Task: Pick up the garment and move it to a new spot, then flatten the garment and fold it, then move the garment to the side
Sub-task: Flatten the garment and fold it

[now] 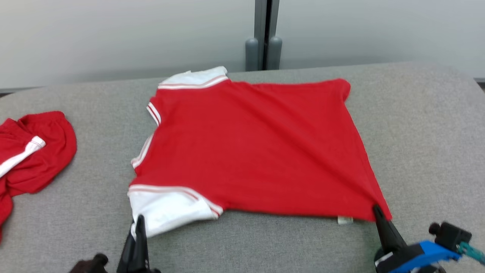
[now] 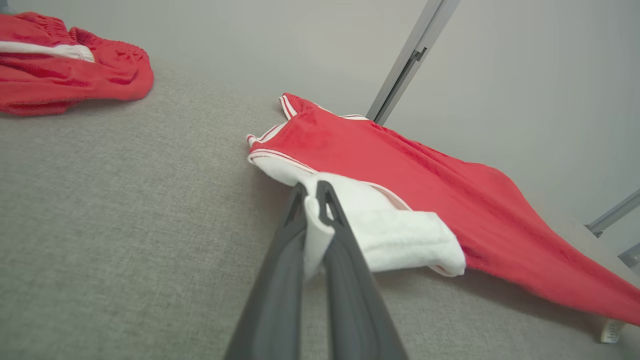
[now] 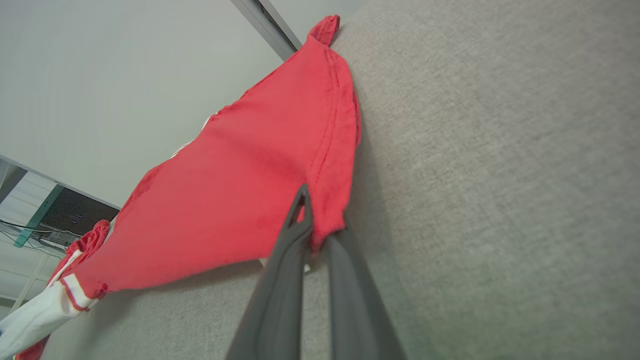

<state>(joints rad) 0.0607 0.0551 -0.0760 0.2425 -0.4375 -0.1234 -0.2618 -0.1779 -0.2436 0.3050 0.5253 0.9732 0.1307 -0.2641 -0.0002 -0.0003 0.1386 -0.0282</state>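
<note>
The garment (image 1: 257, 148) is a red shirt with white sleeves and striped trim, spread across the middle of the grey table (image 1: 424, 125). My left gripper (image 1: 139, 222) is shut on the near white sleeve (image 2: 380, 220), whose cloth shows pinched between the fingers (image 2: 287, 235). My right gripper (image 1: 377, 210) is shut on the shirt's near right hem corner (image 3: 325, 220), lifting it slightly. A small white label (image 1: 345, 220) hangs under that hem. Diagonal creases run from the held corner toward the collar.
A second red garment (image 1: 34, 151) with a white stripe lies bunched at the table's left edge. A grey post (image 1: 264, 36) stands behind the table against a pale wall. Bare grey cloth surface lies to the right of the shirt and in front of it.
</note>
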